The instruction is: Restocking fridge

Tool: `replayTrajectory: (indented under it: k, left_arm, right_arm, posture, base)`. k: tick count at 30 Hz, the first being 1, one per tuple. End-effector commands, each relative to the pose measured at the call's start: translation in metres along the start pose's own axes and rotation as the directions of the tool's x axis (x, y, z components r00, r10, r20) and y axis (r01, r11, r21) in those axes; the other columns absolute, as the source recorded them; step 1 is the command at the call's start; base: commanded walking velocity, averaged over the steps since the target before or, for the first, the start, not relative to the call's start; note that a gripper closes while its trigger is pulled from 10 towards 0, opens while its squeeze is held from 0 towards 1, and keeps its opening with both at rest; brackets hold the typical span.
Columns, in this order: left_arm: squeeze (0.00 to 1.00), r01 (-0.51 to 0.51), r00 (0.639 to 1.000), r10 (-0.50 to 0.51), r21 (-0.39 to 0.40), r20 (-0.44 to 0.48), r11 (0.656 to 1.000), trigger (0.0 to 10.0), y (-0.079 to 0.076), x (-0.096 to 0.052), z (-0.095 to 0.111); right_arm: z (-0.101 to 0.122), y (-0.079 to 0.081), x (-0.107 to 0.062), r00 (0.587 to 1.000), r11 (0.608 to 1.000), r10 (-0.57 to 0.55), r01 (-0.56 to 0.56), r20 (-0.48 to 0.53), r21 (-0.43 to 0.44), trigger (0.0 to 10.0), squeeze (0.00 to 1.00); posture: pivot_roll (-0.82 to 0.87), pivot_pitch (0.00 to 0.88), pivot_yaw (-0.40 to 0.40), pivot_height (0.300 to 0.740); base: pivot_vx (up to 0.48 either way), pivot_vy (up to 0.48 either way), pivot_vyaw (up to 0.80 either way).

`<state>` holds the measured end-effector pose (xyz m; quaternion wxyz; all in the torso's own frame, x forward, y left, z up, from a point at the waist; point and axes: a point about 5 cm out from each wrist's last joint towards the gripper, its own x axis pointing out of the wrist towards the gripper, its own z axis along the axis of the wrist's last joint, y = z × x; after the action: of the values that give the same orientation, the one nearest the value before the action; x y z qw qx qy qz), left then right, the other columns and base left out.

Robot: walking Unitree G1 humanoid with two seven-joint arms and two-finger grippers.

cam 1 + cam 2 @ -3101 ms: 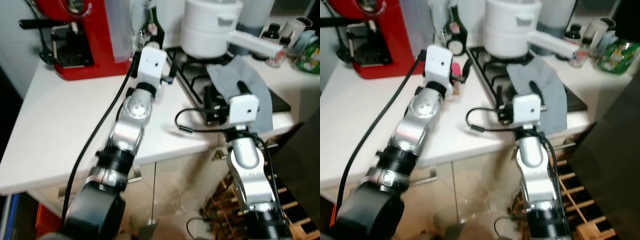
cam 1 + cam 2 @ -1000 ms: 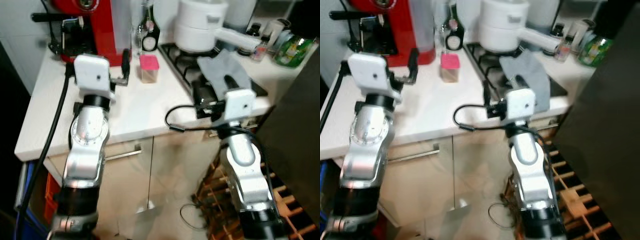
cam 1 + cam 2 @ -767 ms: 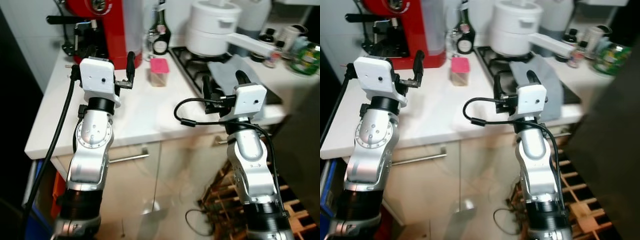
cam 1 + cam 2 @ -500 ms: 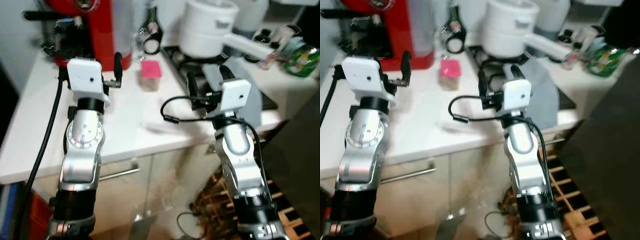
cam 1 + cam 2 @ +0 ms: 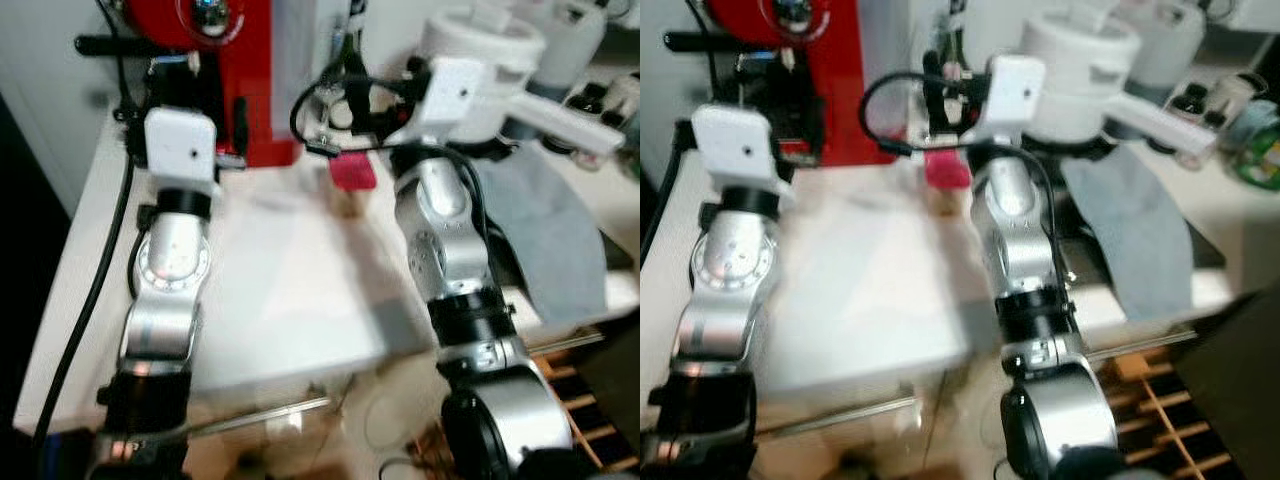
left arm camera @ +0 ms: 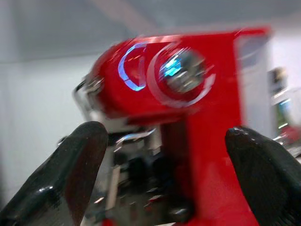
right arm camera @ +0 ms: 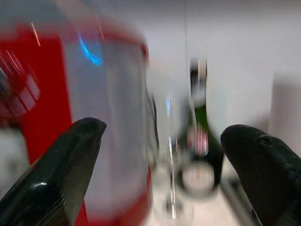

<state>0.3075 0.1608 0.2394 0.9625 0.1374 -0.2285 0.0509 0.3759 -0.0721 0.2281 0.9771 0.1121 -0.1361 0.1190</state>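
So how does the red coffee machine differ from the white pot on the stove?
The red coffee machine is glossy red and tall, and stands on the white counter at the back left; the white pot is white and squat, and sits on the stove further right. The coffee machine has a round lit dial, seen in the left wrist view; the pot has a long white handle sticking out. Both stand upright.

No readable text. Red coffee machine (image 6: 188,122): glowing blue ring mark, no letters made out. Dark bottle (image 7: 200,136): label blurred, illegible. Containers at the counter's far end (image 5: 600,85): too small and soft to read.
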Motion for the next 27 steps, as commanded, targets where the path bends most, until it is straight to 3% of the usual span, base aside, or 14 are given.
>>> replayTrajectory:
  k: [1,2,3,4,6,9,20,27]
  left_arm:
    - [0.0,-0.01,1.0,0.01,0.016,-0.016,1.0,10.0,0.003,-0.002,0.001]
    - [0.0,-0.062,0.993,0.063,0.019,-0.102,0.998,10.0,0.023,-0.004,-0.01]
    - [0.0,-0.062,0.993,0.063,0.019,-0.102,0.998,10.0,0.023,-0.004,-0.01]
    - [0.0,-0.102,0.983,0.11,0.059,-0.148,0.993,10.0,0.045,-0.006,-0.017]
    - [0.0,-0.12,0.981,0.136,0.117,-0.139,0.986,10.0,0.065,-0.009,-0.013]
    - [0.0,-0.124,0.98,0.145,0.151,-0.135,0.981,10.0,0.078,-0.01,-0.008]
    - [0.0,-0.055,0.981,0.085,0.173,-0.173,0.983,10.0,0.085,-0.017,0.002]
    - [0.0,-0.043,0.971,0.077,0.151,-0.226,0.988,10.0,0.085,-0.021,-0.002]
  right_arm:
    - [-0.007,-0.012,0.001,0.997,0.998,-0.061,0.062,-0.048,0.021,10.0,0.0]
    - [-0.016,-0.01,0.003,0.993,0.997,-0.073,0.075,-0.09,0.017,10.0,0.0]
    - [-0.016,-0.01,0.003,0.993,0.997,-0.073,0.075,-0.09,0.017,10.0,0.0]
    - [-0.023,-0.01,0.004,0.988,0.995,-0.093,0.096,-0.126,0.011,10.0,0.0]
    - [-0.032,-0.012,0.004,0.979,0.992,-0.124,0.123,-0.16,-0.015,10.0,0.0]
    - [-0.039,-0.018,0.003,0.968,0.985,-0.171,0.161,-0.183,-0.07,10.0,0.0]
    - [-0.043,-0.029,0.004,0.946,0.966,-0.257,0.246,-0.196,-0.08,10.0,0.0]
    - [-0.055,-0.036,0.001,0.912,0.956,-0.288,0.255,-0.292,-0.147,10.0,0.0]
  posture:
    - [0.15,0.0,-0.08,0.74]
    - [0.18,0.0,-0.08,0.74]
    - [0.18,0.0,-0.08,0.74]
    - [0.21,0.0,-0.076,0.74]
    - [0.25,0.0,-0.061,0.74]
    - [0.27,0.0,-0.047,0.74]
    - [0.29,0.06,0.006,0.74]
    - [0.28,0.087,0.0,0.74]
  base:
    - [0.0,0.0,0.0]
    - [0.0,0.0,0.0]
    - [0.0,0.0,0.0]
    - [0.0,0.0,0.0]
    - [0.0,0.0,0.0]
    - [0.0,0.0,0.0]
    - [0.0,0.0,0.0]
    - [0.0,0.0,0.0]
